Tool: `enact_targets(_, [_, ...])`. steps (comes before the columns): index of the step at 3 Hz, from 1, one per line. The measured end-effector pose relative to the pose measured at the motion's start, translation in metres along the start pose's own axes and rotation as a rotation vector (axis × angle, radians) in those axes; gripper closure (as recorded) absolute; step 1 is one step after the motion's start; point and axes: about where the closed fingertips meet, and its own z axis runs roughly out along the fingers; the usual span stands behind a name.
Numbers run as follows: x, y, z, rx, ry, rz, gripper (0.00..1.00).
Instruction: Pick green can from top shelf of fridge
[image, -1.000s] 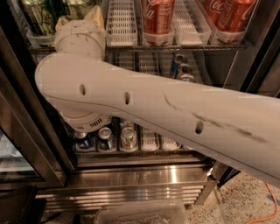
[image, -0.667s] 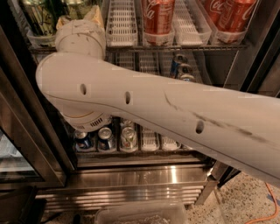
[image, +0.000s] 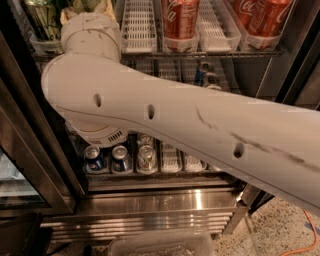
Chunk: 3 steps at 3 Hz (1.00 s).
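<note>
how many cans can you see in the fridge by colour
green cans, top shelf left: 2
red cola cans, top shelf: 3
blue-silver cans, middle rack: 2
bottom rack cans, lids showing: 4
total: 11 visible
end effector: out of view past the wrist of the arm, near the green cans

The arm (image: 175, 120) hides most of the middle rack and ends just below the top edge, upper left, and the gripper is out of sight beyond it. What may be green cans (image: 41, 20) beside it, and the red cans (image: 180, 20), are cut off by that edge.
</note>
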Motion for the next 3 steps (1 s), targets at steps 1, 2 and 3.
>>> enact_targets(1, [-0.013, -0.004, -0.003, -0.005, -0.036, 0.025, 1.0])
enact_targets(2, [-0.012, -0.015, -0.009, -0.028, -0.035, 0.021, 1.0])
enact_targets(3, [-0.014, -0.031, -0.022, -0.075, -0.025, 0.023, 1.0])
